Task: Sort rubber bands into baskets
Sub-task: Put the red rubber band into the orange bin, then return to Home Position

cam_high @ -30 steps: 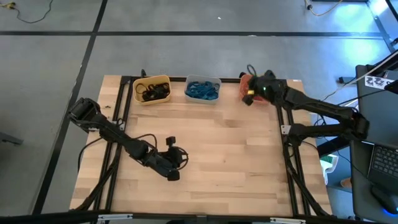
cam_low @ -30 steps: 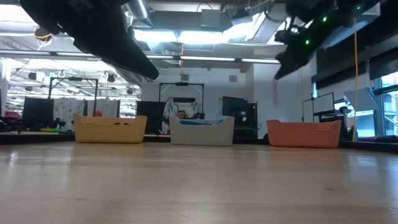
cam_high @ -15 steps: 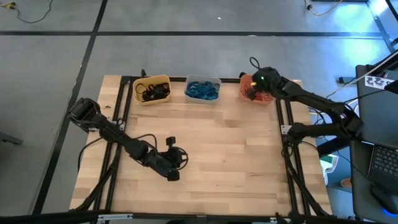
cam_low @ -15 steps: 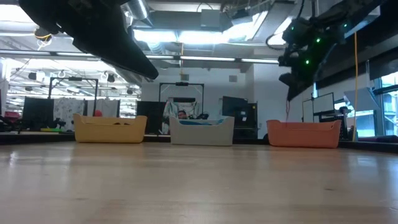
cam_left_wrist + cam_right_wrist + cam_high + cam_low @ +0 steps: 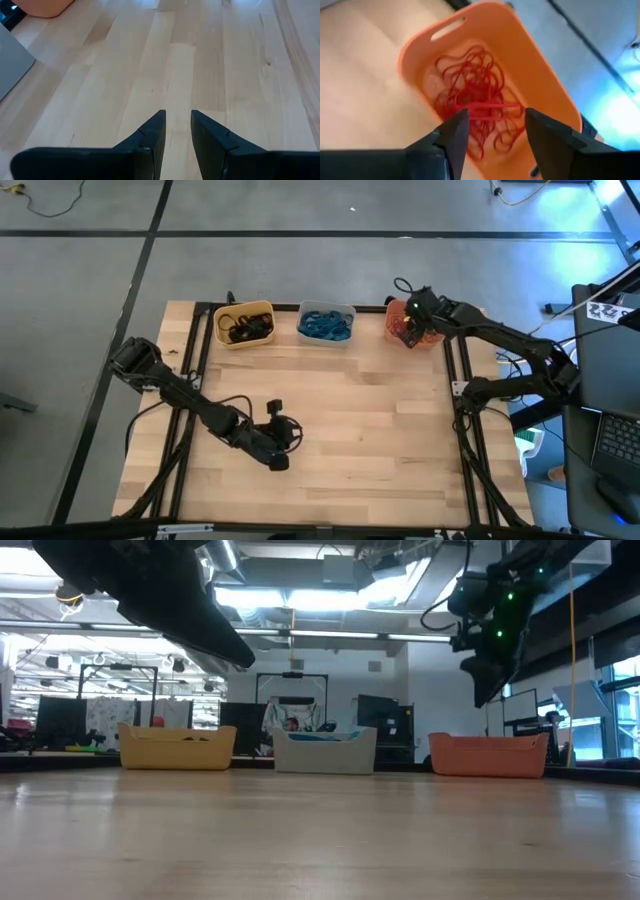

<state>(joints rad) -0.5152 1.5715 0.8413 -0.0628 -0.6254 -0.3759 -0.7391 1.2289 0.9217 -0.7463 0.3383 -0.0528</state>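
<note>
I am holding the right gripper (image 5: 492, 142) directly over the orange basket (image 5: 540, 75), and its fingers (image 5: 451, 137) are standing spread with nothing between them. Past the fingertips, down in the tub, the red-orange rubber bands (image 5: 475, 95) are lying in a loose tangle, one straight strand crossing the gap between the two fingers. I am keeping the gripper above the rim so that anything let go falls inside the walls rather than onto the table (image 5: 340, 430); from the level view it is hanging well clear above the tub, which suits a drop.

The left gripper (image 5: 177, 132) is waiting well above bare wood near the middle of the table, fingers parted by a narrow gap and pinching nothing. No band is showing ahead of its fingertips or between them.

The other two tubs are sitting in a row beside the orange one along the far edge: the yellow basket (image 5: 244, 323) is holding the black bands (image 5: 245, 328) and the pale grey basket (image 5: 326, 323) the blue bands (image 5: 325, 326), so each colour is getting its own tub. I am seeing no loose bands on the boards in the overhead view, so I judge the sorting is at or near its end.
</note>
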